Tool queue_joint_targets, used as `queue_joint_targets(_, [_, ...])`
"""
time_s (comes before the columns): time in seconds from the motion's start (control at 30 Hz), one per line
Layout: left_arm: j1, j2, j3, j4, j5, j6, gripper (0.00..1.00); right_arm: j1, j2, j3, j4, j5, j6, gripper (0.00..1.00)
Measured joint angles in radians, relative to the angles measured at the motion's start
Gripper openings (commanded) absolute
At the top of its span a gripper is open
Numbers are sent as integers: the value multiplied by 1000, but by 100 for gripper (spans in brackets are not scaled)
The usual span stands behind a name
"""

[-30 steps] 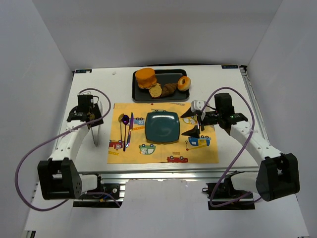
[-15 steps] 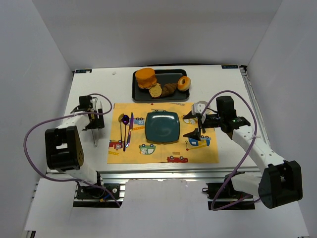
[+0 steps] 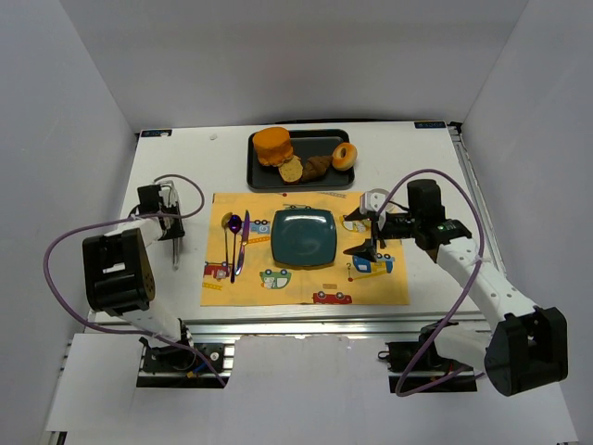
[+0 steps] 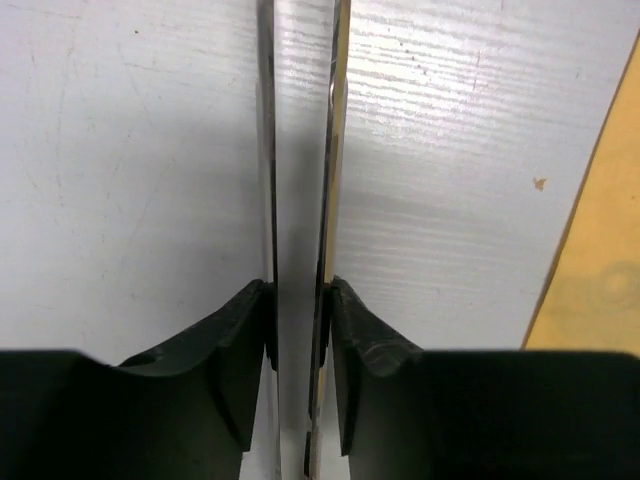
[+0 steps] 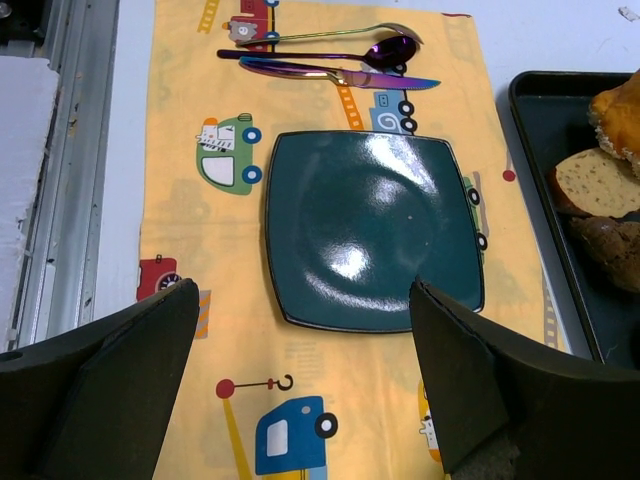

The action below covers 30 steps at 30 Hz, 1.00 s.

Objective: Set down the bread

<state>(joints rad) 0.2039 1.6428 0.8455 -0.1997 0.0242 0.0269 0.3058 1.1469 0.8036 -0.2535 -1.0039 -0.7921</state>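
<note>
Pinching utensil (image 4: 264,150), left claw (image 4: 300,292) low; right claw (image 3: 357,234) gaping.

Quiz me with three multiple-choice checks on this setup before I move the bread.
1. What colour is the plate? A white. B dark teal. C red.
2. Where is the bread? A on the plate. B on the black tray. C in a bowl.
3. How is the right gripper? A shut on bread. B open and empty. C shut on the plate.
Answers: 1 B, the square plate on the placemat is dark teal. 2 B, every piece lies on the tray beyond the placemat. 3 B, its fingers stand wide apart and hold nothing.
</note>
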Motion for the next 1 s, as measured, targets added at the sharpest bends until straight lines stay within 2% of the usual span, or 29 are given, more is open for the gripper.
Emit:
queue_joint_targets(0.07, [4,-2,-14,35,8,0,30,-4,-3,0,0,2,0,89])
queue_joint_targets(0.1, [7,-4,-20,48,11,-1,22,-5,-5,0,0,4,0,89])
queue_joint_targets(0.2, [11,-12,-30,62,26,-18,9,-13,-16,0,0,8,3,89])
queue_joint_targets(0.27, [11,-22,-32,51,53,-43,3,-18,-25,0,0,8,10,89])
queue_joint_targets(0.43, [-7,-96,-33,16,170,-193,0,-64,-57,0,44,10,92,89])
queue_joint_targets(0.57, [-119,-184,11,32,225,-379,1,-120,-72,3,114,10,191,89])
queue_joint_targets(0.6, [-206,-190,69,50,254,-457,4,-142,-74,6,141,10,221,89])
queue_joint_targets(0.63, [-297,-189,108,79,278,-528,12,-159,-74,8,165,10,245,89])
queue_joint_targets(0.73, [-439,-123,181,125,319,-658,22,-204,-74,8,196,9,286,89])
queue_joint_targets(0.83, [-556,71,455,-15,323,-623,42,-227,-80,8,206,15,296,89])
queue_joint_targets(0.87, [-579,116,518,-38,320,-596,45,-228,-84,8,206,15,300,89])
queue_joint_targets(0.93, [-629,196,662,-191,275,-507,50,-238,-93,8,220,19,304,89])
queue_joint_targets(1.0, [-656,241,754,-272,223,-439,51,-247,-95,8,228,27,304,89])
